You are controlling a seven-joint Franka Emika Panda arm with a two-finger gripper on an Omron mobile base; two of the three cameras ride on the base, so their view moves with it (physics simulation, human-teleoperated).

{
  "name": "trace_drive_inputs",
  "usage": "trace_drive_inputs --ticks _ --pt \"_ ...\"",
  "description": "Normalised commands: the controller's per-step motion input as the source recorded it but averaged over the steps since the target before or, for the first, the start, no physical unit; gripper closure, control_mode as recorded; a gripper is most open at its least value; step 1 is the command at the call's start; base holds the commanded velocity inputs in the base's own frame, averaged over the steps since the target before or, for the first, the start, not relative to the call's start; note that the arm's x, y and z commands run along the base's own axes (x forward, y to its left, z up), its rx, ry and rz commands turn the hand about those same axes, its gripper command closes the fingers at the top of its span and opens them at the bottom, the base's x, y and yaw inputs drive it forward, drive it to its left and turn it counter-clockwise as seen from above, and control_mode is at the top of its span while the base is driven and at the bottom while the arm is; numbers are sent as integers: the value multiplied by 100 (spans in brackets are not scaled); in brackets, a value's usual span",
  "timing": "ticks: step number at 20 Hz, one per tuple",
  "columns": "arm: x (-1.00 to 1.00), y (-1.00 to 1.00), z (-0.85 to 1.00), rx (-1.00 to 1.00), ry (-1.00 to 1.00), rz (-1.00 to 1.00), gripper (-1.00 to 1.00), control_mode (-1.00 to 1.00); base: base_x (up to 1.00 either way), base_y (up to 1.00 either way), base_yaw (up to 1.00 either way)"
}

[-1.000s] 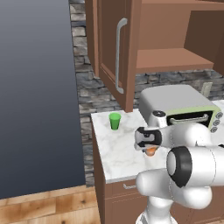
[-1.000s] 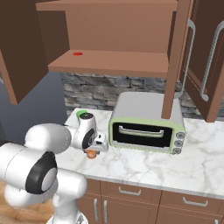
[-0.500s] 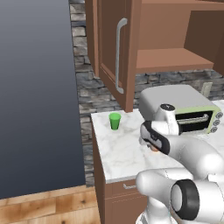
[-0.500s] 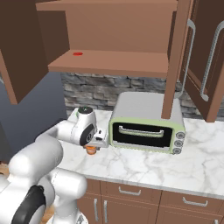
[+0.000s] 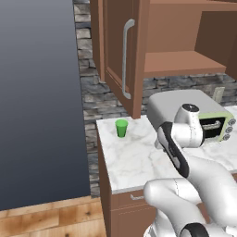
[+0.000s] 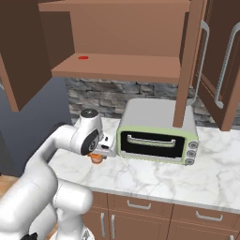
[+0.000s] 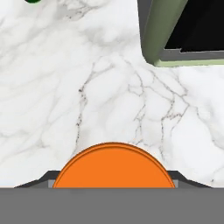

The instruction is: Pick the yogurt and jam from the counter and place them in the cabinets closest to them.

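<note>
My gripper (image 6: 99, 153) is shut on the jam (image 6: 97, 159), a small jar with an orange lid, held just over the marble counter (image 6: 154, 180) in front of the toaster oven's left corner. In the hand view the orange lid (image 7: 113, 168) sits between the two fingertips. The yogurt (image 5: 121, 127), a small green cup, stands upright near the counter's back left corner, and its edge shows at the top left of the hand view (image 7: 33, 1). The cabinets (image 6: 117, 65) above the counter stand open, with a bare wooden shelf (image 5: 185, 62).
A green-fronted toaster oven (image 6: 157, 136) stands on the counter to the right of the gripper. An open cabinet door (image 5: 122, 55) with a long grey handle hangs above the yogurt. A small red spot (image 6: 83, 57) lies on the shelf. A dark wall panel (image 5: 41, 92) bounds the counter's left end.
The arm's elbow has swung round behind the hand. The gripper has stayed shut on the jam and has risen slightly. The yogurt has not moved.
</note>
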Motion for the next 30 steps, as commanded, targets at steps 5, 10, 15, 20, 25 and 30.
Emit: trace_drive_inputs --ticks 5,10,15,20,25,30 --pt "-28 -4 62 1 -7 -2 100 -100 0 0 0" --pt "-30 -3 62 1 -8 -2 100 -100 0 0 0" --pt "-33 -4 59 0 -11 0 100 -100 0 0 0" --pt "-30 -6 58 0 -10 0 100 -100 0 0 0" --pt "-22 -3 57 0 -9 0 100 -100 0 0 0" --pt "-17 -1 58 0 -8 -1 100 -100 0 0 0"
